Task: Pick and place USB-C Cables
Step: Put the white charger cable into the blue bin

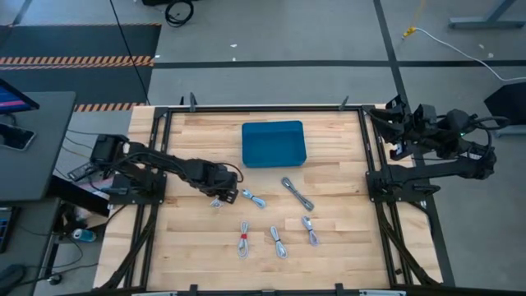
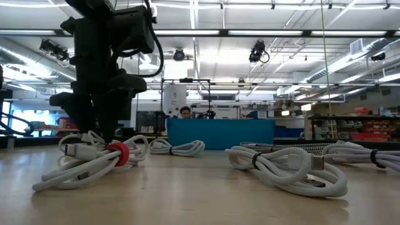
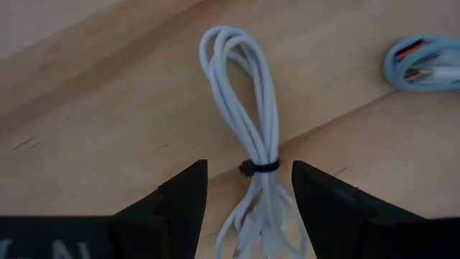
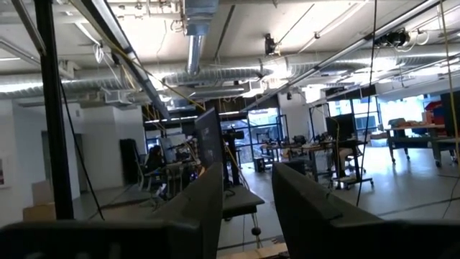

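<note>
USB-C Cables are lying loose on the near half of the wooden worktop (image 1: 181, 247), in front of the blue tray (image 1: 274, 143); I'm counting six bundles, none in the tray yet.

I'm bringing the left hand (image 1: 218, 197) down over the leftmost bundle (image 3: 248, 151). Fingers (image 3: 180, 201) are spread, straddling it at the black tie (image 3: 260, 167), not yet closed on it.

To do this well: I'm aiming to keep the tie centred between the fingers and close across all strands right there, where the coil is narrowest, so no loop is slipping out. Going low enough to catch the bottom strand without scraping the wood.

Right arm is waiting folded at the worktop's right edge, its hand (image 4: 241, 208) pointing into the room, fingers apart and holding nothing.

Materials, big to small: planked butcher-block worktop, matte, visible seams. Tray looks like rigid plastic, rectangular, shallow walls. Cables are smooth, round, whitish jacket, floppy elongated loops. One braided bundle (image 1: 297, 194) looks longer. One red band (image 2: 117, 154), probably soft rubber.
</note>
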Robot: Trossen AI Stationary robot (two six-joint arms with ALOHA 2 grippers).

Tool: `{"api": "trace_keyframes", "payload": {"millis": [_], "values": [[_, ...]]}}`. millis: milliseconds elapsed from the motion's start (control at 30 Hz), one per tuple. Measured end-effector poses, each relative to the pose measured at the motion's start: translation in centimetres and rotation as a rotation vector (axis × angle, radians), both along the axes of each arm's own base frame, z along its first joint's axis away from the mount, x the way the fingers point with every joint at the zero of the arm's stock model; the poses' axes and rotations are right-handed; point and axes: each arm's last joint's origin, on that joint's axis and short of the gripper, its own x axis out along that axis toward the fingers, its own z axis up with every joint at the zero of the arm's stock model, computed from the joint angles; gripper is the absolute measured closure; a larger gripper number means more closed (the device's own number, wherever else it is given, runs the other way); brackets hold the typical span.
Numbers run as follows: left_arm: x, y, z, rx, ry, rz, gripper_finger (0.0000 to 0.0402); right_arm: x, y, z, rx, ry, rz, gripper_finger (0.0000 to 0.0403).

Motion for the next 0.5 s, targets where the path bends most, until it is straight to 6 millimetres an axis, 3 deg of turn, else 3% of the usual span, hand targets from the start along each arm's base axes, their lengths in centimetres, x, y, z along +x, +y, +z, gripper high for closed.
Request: {"api": "trace_keyframes", "payload": {"millis": [333,500], "values": [[0.6,-0.1,-1.6,0.007,0.042,-0.004,0.0195,0.0,0.0,0.0,-0.006,-0.001,0.015,0.0276],[0.5,0.0,-1.7,0.010,0.052,-0.004,0.0243,0.0,0.0,0.0,-0.006,-0.001,0.015,0.0276]]}}
